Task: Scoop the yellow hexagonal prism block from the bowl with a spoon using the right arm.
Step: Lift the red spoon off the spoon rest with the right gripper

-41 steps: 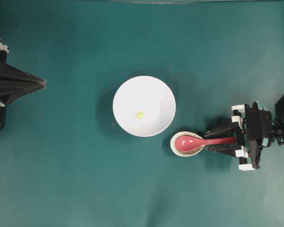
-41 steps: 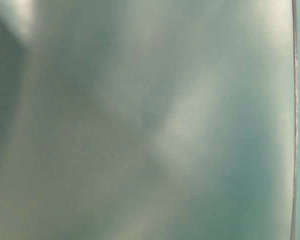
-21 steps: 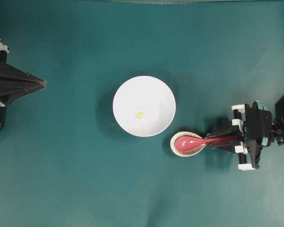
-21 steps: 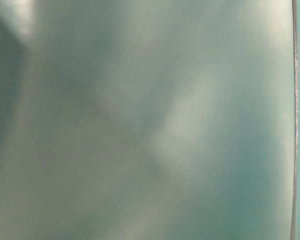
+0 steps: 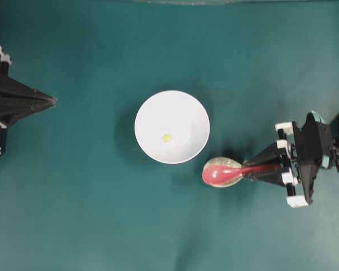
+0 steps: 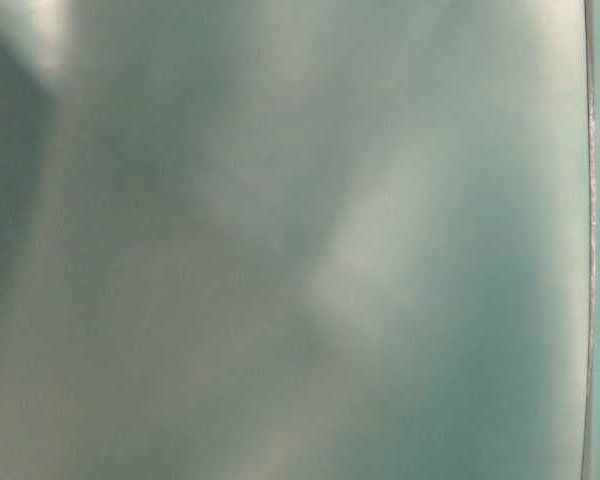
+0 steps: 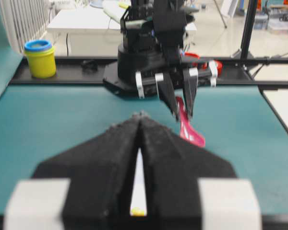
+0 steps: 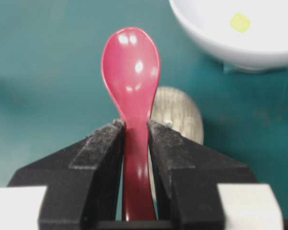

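Spoon [image 5: 229, 172] long axis runs left-right in the overhead view: scoop to the left, toward the bowl [image 5: 172, 127], handle to the right into the right hand [image 5: 269, 170]. Right hand is pinching the spoon handle, both black fingers [image 8: 103, 158] pressed against its sides in the right wrist view. There the scoop points away from the camera, hollow side up, glossy with highlights. In the left wrist view the spoon [image 7: 188, 128] hangs tilted below the right hand [image 7: 182, 106], scoop lower than the handle and clear of the desk [image 5: 90, 214].

Scoop sits above the small speckled dish [image 5: 225, 165], partly covering it; the dish [image 8: 180, 117] shows under and right of the spoon from the wrist. Dish lies just beside the bowl's lower right rim.

Yellow hexagonal prism block [image 5: 166, 137] lies inside the bowl, left of centre and slightly low, well apart from the spoon. Too small to read its axis.

Left hand [image 5: 48, 101] at the left edge, tips pressed together, holding nothing.

Table-level view is blurred teal, nothing readable. Yellow jar [image 7: 40, 58] with a blue lid behind the desk, no legible label. No writing readable anywhere.
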You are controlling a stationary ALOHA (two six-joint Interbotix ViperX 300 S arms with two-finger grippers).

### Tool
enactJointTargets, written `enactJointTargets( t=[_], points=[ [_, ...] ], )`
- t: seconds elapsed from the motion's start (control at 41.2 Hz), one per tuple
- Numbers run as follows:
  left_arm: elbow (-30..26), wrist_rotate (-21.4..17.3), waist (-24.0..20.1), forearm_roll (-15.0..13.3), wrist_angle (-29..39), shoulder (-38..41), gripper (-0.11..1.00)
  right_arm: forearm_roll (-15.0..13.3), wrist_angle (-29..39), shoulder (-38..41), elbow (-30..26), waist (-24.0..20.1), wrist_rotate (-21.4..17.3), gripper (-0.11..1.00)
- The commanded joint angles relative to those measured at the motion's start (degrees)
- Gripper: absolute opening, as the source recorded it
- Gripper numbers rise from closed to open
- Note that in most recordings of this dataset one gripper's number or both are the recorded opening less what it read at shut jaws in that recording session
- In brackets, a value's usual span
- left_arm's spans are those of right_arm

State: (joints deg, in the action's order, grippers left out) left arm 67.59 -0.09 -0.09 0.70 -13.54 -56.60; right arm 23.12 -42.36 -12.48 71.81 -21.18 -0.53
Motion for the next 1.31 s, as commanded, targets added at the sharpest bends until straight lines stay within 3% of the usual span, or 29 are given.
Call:
enactJointTargets(
  t=[0.0, 0.218, 0.291, 1.286],
  points=[
    [-1.4, -0.1, 0.0, 0.1, 0.5, 0.4, 0.0, 0.1, 6.1, -4.4, -3.1, 2.2, 0.3, 0.22],
    [-1.3, 0.0, -0.1, 0.2, 0.9, 0.9, 0.0, -0.1, 22.4, -9.1, -6.9, 6.9, 1.1, 0.22],
    [-1.2, -0.1, -0.1, 0.2, 1.0, 1.3, 0.0, -0.1, 24.4, -9.0, -6.9, 7.6, 1.1, 0.23],
    [-1.3, -0.2, 0.0, 0.2, 1.1, 1.1, 0.0, 0.0, 23.4, -4.0, -3.7, 6.4, -1.1, 0.25]
  ],
)
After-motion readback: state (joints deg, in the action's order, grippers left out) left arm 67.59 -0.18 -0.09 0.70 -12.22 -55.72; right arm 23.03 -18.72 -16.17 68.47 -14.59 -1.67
